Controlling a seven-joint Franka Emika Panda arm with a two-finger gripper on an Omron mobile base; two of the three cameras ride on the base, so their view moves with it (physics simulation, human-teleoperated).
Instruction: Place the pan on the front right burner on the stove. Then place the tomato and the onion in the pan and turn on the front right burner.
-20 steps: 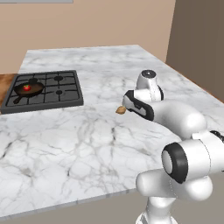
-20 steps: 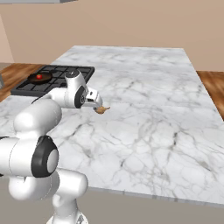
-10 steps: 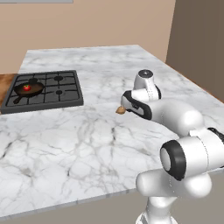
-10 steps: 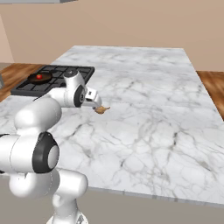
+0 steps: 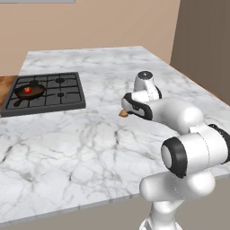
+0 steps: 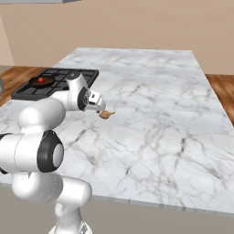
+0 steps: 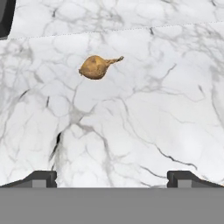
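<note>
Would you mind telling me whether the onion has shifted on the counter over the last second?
No. The onion lies at the same spot on the marble counter, equally far right of the stove, as before.

pan (image 5: 30,91): small, round, dark, with a thin black handle; sits on a burner at the near left of the stove in the left base view
tomato (image 5: 28,90): small, bright red, lies inside the pan
stove (image 5: 63,92): dark four-burner range with black grates, set in the marble bench (image 5: 90,148)
onion (image 7: 95,67): tan-brown bulb, lies on its side on the bench, well apart from the stove
</note>
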